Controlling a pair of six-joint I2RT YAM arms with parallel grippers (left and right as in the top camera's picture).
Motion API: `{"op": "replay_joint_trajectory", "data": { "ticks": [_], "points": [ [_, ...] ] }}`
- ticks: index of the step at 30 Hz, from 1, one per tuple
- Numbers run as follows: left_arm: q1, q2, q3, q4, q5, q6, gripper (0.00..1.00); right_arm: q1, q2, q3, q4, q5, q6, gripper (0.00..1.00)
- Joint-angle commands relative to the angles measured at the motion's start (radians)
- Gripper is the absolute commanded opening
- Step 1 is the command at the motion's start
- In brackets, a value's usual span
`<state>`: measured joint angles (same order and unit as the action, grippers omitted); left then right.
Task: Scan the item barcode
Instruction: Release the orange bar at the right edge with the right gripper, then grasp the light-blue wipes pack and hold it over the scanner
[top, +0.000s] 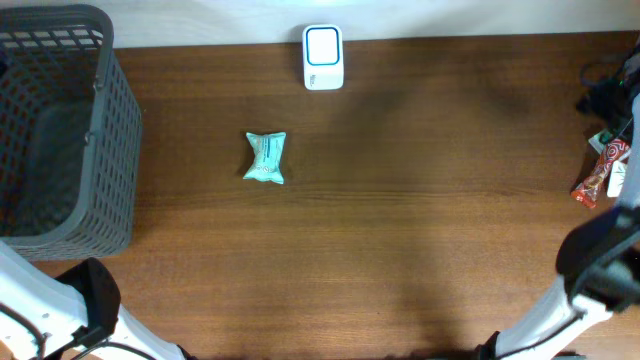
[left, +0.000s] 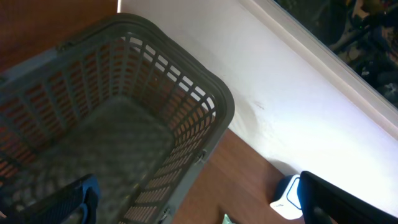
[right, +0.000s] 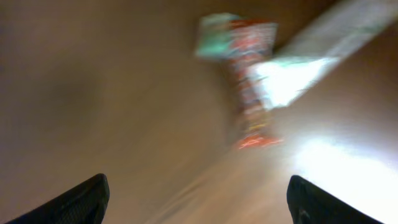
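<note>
The teal packet (top: 265, 158) lies flat on the brown table (top: 420, 230), left of the middle, with its crimped ends pointing toward and away from the back edge and nothing touching it. In the left wrist view only a sliver of it shows at the bottom edge. Behind it and slightly to the right, the white scanner (top: 323, 57) with a blue-rimmed window stands at the table's far edge, well apart from the packet. At the left end sits the grey lattice basket (top: 100, 150). Through its open top, the left wrist view shows only its own slatted walls and floor (left: 118, 143). The left gripper (left: 199, 199) hangs above the basket with its fingers spread wide and nothing between them. At the far right edge lies a red wrapped bar (top: 597, 178) among a few small packs. The right wrist view of them is badly blurred. The right gripper (right: 198, 186) hovers over them with its fingers (right: 87, 199) wide apart, holding nothing.
</note>
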<state>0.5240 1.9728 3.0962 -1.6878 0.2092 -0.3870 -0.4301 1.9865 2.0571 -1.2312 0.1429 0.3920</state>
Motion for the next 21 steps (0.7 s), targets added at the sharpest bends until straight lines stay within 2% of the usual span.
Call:
{"op": "replay_joint_trajectory", "data": {
  "ticks": [1,3,9,14,21],
  "points": [
    [0.003,-0.002,0.0,0.0,0.0,-0.005,0.99,0.136,-0.09,0.008,-0.011,-0.585,0.006,0.9],
    [0.003,-0.002,0.0,0.0,0.0,-0.005,0.99,0.269,-0.074,0.007,-0.011,-0.618,0.006,0.99],
    [0.003,-0.002,0.0,0.0,0.0,-0.005,0.99,0.524,-0.065,0.008,0.006,-0.576,0.006,0.99],
    [0.003,-0.002,0.0,0.0,0.0,-0.005,0.99,0.614,-0.065,0.008,0.042,-0.528,0.006,0.99],
    [0.003,-0.002,0.0,0.0,0.0,-0.005,0.99,0.647,-0.065,0.008,0.043,-0.489,0.006,0.99]
  ]
}}
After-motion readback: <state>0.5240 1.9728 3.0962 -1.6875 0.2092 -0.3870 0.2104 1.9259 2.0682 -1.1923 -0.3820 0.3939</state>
